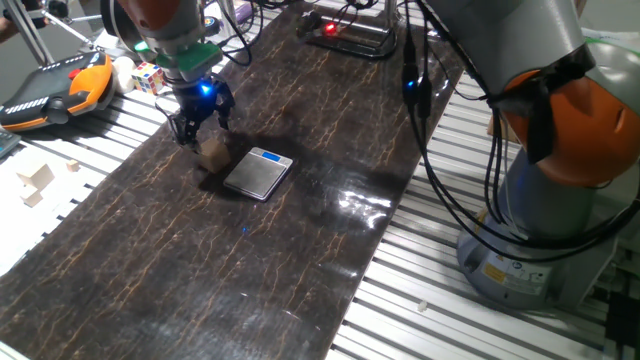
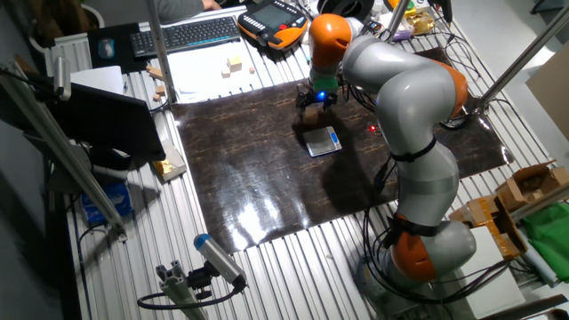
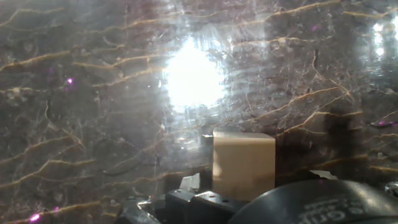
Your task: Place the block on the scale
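Observation:
The block, a small light tan wooden cube, rests on the dark marbled mat just left of the scale. The scale is flat and silver-grey, with its blue display strip at the far end. My gripper hovers just above and slightly behind the block, with its fingers spread and nothing between them. In the hand view the block stands upright at the lower middle, close under the hand, beside a bright glare patch. In the other fixed view my gripper is just beyond the scale.
A Rubik's cube and an orange teach pendant lie behind the gripper, off the mat. Pale wood pieces sit on the slatted table at left. Cables and the arm's base are at right. A keyboard is at the back.

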`<state>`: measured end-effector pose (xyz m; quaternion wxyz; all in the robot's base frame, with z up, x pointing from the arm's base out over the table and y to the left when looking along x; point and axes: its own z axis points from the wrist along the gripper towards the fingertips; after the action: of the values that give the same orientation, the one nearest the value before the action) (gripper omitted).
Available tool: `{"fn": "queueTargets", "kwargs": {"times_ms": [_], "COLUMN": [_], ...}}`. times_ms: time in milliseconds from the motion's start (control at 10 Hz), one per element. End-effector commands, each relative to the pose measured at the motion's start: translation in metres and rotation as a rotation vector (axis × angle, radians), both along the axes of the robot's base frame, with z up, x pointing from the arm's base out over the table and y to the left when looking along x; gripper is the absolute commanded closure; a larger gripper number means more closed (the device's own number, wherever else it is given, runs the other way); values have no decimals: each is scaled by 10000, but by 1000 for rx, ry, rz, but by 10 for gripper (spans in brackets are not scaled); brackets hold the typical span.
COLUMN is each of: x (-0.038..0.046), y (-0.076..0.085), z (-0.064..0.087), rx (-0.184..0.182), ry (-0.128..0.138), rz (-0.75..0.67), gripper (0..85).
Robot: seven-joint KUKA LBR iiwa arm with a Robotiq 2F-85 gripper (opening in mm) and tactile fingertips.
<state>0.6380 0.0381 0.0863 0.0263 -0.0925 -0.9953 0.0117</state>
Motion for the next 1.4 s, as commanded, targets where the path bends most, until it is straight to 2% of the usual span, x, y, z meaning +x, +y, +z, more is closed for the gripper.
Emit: {"fn": "queueTargets", "kwargs": {"times_ms": [0,200,300,400,600,800,1100,1300], "x": [0,0,0,0,7,45,86,113], "y": [-1,-1,-1,-1,-2,0,9,0], "z": [-1,-1,-1,-1,-16,-107,-265,-336], "rx": [2,-15,-21,-12,-8,0,-5,-1], "ry": [-1,-11,-3,-2,-15,-24,-52,-58], "rz": [0,-15,-22,-29,-17,-11,-7,-1], "gripper": [0,0,0,0,0,0,0,10]}}
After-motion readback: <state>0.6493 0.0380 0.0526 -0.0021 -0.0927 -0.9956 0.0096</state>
